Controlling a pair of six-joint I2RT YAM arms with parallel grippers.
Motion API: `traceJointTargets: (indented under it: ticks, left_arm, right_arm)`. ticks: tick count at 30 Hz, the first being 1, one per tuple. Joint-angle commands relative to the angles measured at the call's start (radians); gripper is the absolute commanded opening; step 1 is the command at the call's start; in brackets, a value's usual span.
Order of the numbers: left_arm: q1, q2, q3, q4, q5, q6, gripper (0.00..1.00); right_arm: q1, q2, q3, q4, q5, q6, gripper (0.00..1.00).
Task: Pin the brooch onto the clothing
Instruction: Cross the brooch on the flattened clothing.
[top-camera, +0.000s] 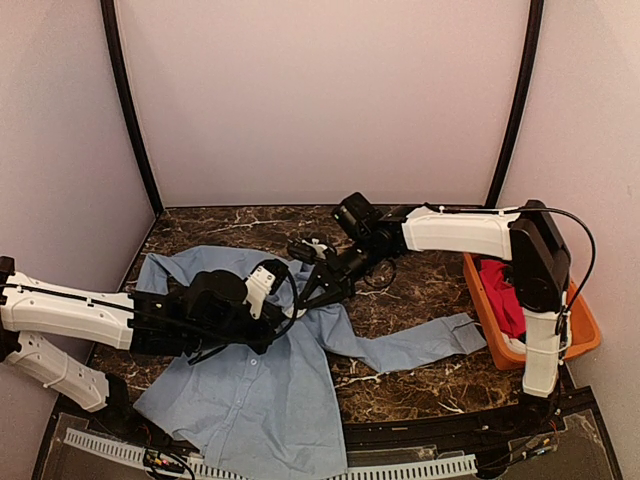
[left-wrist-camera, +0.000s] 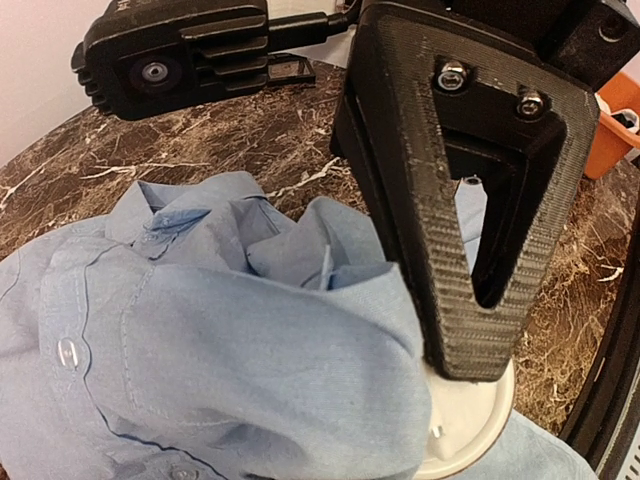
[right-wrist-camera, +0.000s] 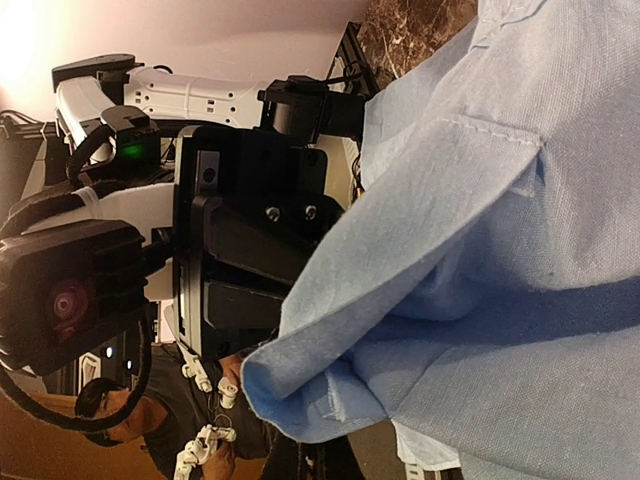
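The clothing, a light blue shirt (top-camera: 250, 390), lies spread on the marble table, its collar end bunched up between the two grippers. My left gripper (top-camera: 290, 303) is shut at that bunch. In the left wrist view one black finger (left-wrist-camera: 420, 200) ends on a cream round brooch (left-wrist-camera: 470, 435), whose back shows, and a shirt fold (left-wrist-camera: 200, 340) covers the brooch's left part and the other finger. My right gripper (top-camera: 320, 285) is shut on the raised shirt edge. The right part of the right wrist view is filled by that cloth (right-wrist-camera: 520, 250), which hides its own fingers.
An orange bin (top-camera: 580, 340) holding a red garment (top-camera: 505, 290) stands at the table's right edge, under the right arm. One shirt sleeve (top-camera: 420, 345) reaches toward the bin. Booth walls close the back and sides. A black rail runs along the near edge.
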Motion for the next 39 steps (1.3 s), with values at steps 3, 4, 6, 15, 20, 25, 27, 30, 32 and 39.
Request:
traceJointTargets:
  ticks: [3, 4, 6, 15, 20, 25, 27, 30, 32, 39]
  left_arm:
    - [0.000, -0.015, -0.022, 0.068, 0.054, 0.016, 0.05]
    - [0.000, -0.016, -0.025, 0.074, 0.062, 0.015, 0.06]
    - [0.000, -0.018, -0.030, 0.081, 0.071, 0.011, 0.08]
    - [0.000, -0.111, -0.099, 0.167, 0.099, 0.009, 0.25]
    - [0.001, -0.239, -0.146, 0.164, 0.091, 0.041, 0.28]
    - [0.001, -0.331, -0.161, 0.095, 0.074, 0.079, 0.32]
    - [0.001, -0.356, -0.159, 0.077, 0.070, 0.098, 0.33]
    - [0.000, -0.366, -0.146, 0.065, 0.092, 0.134, 0.37]
    - [0.001, -0.347, -0.125, 0.062, 0.124, 0.163, 0.38]
    - [0.000, -0.218, -0.036, -0.011, 0.224, 0.194, 0.41]
  right_arm:
    - [0.068, 0.003, 0.057, -0.021, -0.062, -0.057, 0.00]
    - [0.068, 0.002, 0.056, -0.022, -0.062, -0.060, 0.00]
    - [0.069, -0.001, 0.052, -0.024, -0.061, -0.064, 0.00]
    - [0.069, -0.006, 0.049, -0.030, -0.049, -0.065, 0.00]
    - [0.041, -0.007, 0.045, -0.028, -0.039, -0.052, 0.00]
    - [0.022, -0.020, 0.043, -0.026, -0.036, -0.051, 0.00]
    - [0.020, -0.022, 0.042, -0.023, -0.035, -0.048, 0.00]
    - [0.020, -0.019, 0.040, -0.021, -0.034, -0.048, 0.00]
    - [0.020, -0.018, 0.042, -0.021, -0.036, -0.046, 0.00]
    - [0.020, -0.022, 0.046, -0.021, -0.034, -0.042, 0.00]
